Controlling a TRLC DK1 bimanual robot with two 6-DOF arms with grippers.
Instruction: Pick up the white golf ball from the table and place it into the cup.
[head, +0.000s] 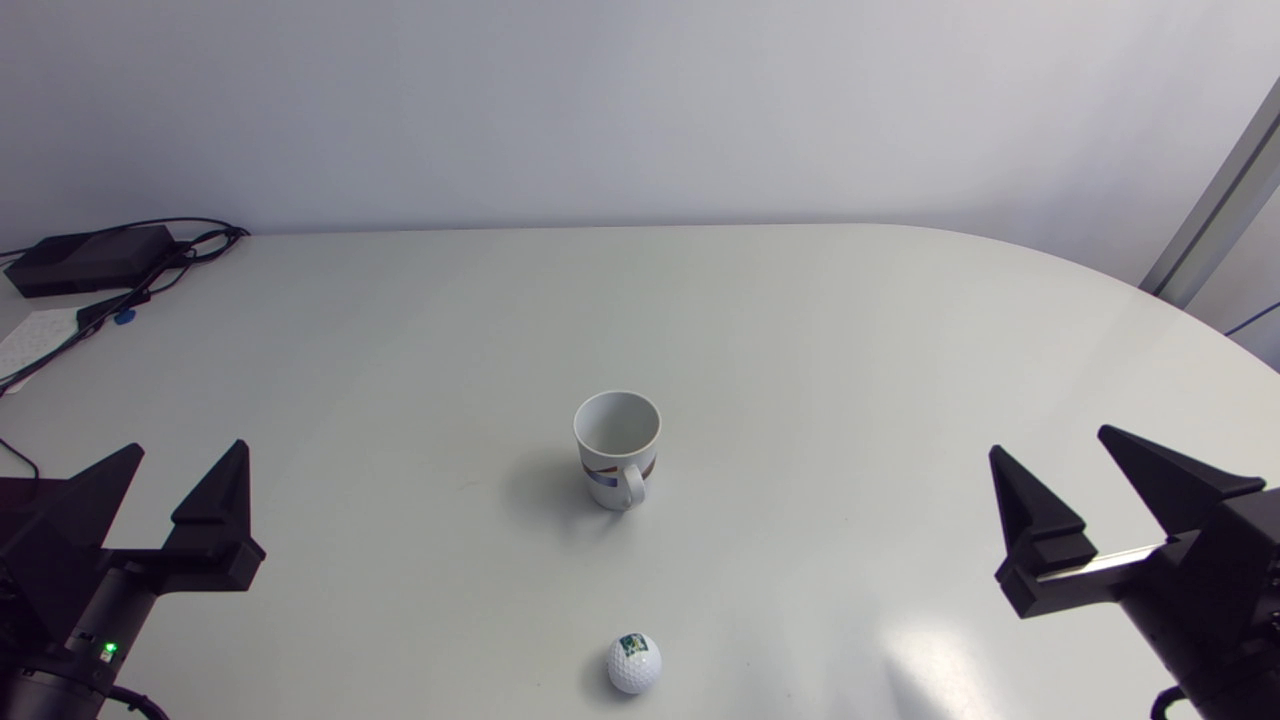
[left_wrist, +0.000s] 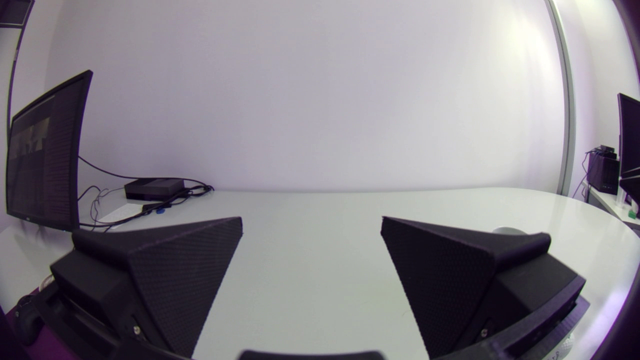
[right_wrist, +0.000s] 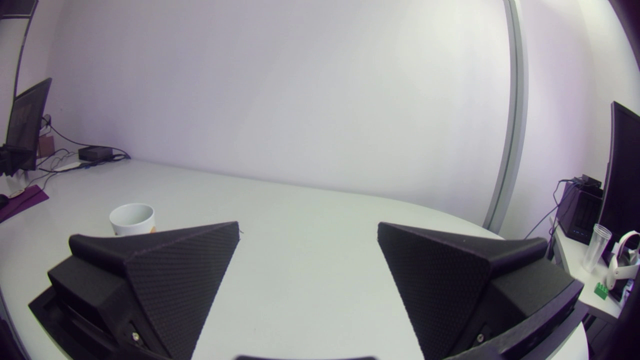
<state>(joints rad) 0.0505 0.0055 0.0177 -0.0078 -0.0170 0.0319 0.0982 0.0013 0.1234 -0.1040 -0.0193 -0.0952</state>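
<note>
The white golf ball (head: 634, 663) sits on the bare table (head: 820, 330) near its front edge, about midway between the two arms and touched by neither. The cup (head: 617, 450) stands upright farther back, well apart from the ball and roughly in line with it. Its mouth is open and empty, and its handle (head: 632, 487) is turned toward the ball. The left gripper (head: 187, 445) hovers off to one side with its fingers spread wide and nothing between them. The right gripper (head: 1048, 440) mirrors it on the other side, equally wide and empty, and from its own camera the cup (right_wrist: 132, 219) shows just beyond one finger. So the pick has not started, as I judge it. The trouble I'd expect is the ball itself. It looks round, hard and smooth on a slick top, so it will likely roll at the slightest nudge. With the front edge so near, a finger landing off-centre could send it off the table. Broad wedge fingers closing above or below the ball's middle could squirt it out. Later, a release off-centre could bounce the ball off the cup's rim, and a low approach could clip the handle or tip the cup.
</note>
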